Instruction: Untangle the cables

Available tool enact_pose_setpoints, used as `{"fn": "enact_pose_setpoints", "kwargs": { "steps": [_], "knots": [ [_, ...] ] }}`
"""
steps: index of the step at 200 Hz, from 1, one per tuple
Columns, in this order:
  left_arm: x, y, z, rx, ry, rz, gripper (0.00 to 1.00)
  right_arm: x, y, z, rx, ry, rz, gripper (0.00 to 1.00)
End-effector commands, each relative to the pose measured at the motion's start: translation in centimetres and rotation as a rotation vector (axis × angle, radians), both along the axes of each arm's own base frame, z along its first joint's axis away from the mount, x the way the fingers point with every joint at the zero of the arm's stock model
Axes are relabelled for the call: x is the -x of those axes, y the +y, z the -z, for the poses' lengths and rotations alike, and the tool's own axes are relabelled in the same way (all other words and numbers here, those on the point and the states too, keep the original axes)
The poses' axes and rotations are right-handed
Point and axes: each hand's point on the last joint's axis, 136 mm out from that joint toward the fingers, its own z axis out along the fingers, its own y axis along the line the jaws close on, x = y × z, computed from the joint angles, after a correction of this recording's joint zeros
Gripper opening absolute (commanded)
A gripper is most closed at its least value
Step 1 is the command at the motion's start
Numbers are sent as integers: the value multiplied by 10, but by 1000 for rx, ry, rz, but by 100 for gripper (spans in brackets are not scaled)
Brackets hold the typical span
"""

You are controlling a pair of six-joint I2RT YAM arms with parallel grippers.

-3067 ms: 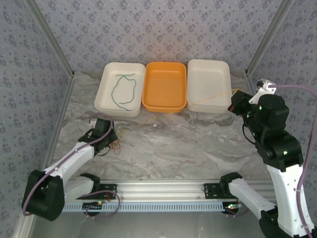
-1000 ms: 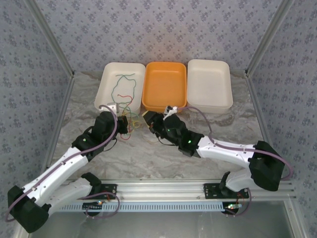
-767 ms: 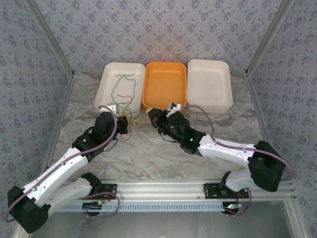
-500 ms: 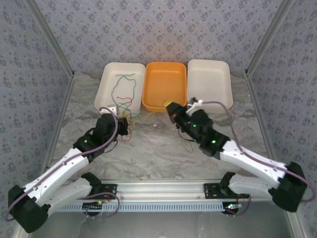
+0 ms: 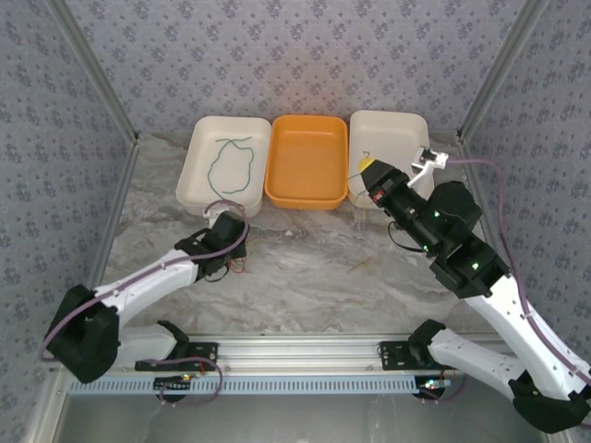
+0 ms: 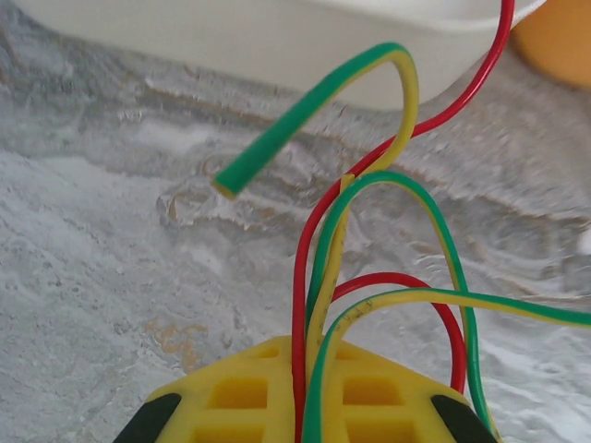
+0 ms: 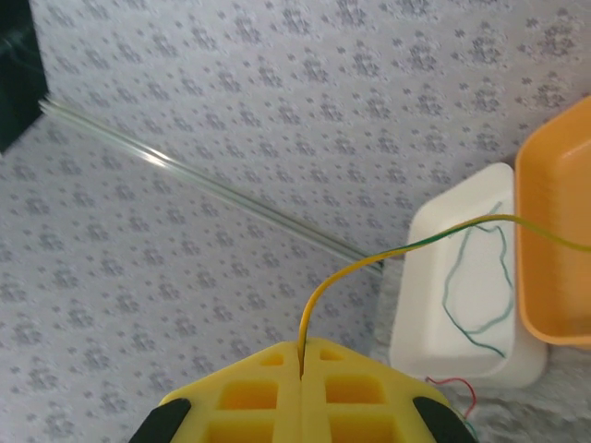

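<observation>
In the left wrist view my left gripper (image 6: 309,355) is shut on a bundle of cables just above the marble table. A red cable (image 6: 300,277) and loops of yellow-green cable (image 6: 314,97) rise from between its yellow fingers. From above, the left gripper (image 5: 235,255) sits in front of the left white tray (image 5: 196,189), where a thin green cable (image 5: 226,166) lies. My right gripper (image 5: 367,170) hangs raised over the right white tray (image 5: 399,129). It is shut on one yellow-green cable (image 7: 369,261), which arcs away to the right.
An orange tray (image 5: 307,196) stands between the two white trays at the back of the table. A short yellow strand (image 5: 360,266) lies on the marble in front of the right arm. Patterned walls close in the back and both sides.
My right gripper has swung from beside the left gripper up and right over the right tray, drawing the yellow-green cable along. The red cable has left the left tray; the left gripper sits slightly nearer.
</observation>
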Motion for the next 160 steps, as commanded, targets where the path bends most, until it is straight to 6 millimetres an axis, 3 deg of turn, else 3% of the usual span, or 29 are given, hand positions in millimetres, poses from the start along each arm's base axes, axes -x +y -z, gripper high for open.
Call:
{"fn": "enact_pose_setpoints", "kwargs": {
  "steps": [1,6,7,22,35,65,70,101,141,160],
  "knots": [
    [2,1,16,-8,40,-17,7,8,0,12,115,18,-35,0],
    [1,-2,18,0,47,-7,14,7,0,14,121,21,-35,0],
    [1,-3,18,2,49,-5,16,9,-1,7,112,9,-36,0],
    [2,-9,17,34,60,5,55,11,-2,2,110,0,-44,0],
    [3,-13,4,76,37,2,66,12,1,5,116,5,-61,0],
    [10,-15,-54,236,-77,-17,74,14,6,7,118,5,-90,0],
    [12,-16,-65,264,-90,-16,75,11,9,22,136,31,-95,0],
    [27,-42,-119,516,-129,42,72,8,13,44,152,56,-105,0],
    [57,-113,-158,718,-199,310,66,2,21,67,144,93,-123,0],
    [65,-128,-150,729,-210,347,64,1,25,71,144,99,-138,0]
  ]
}}
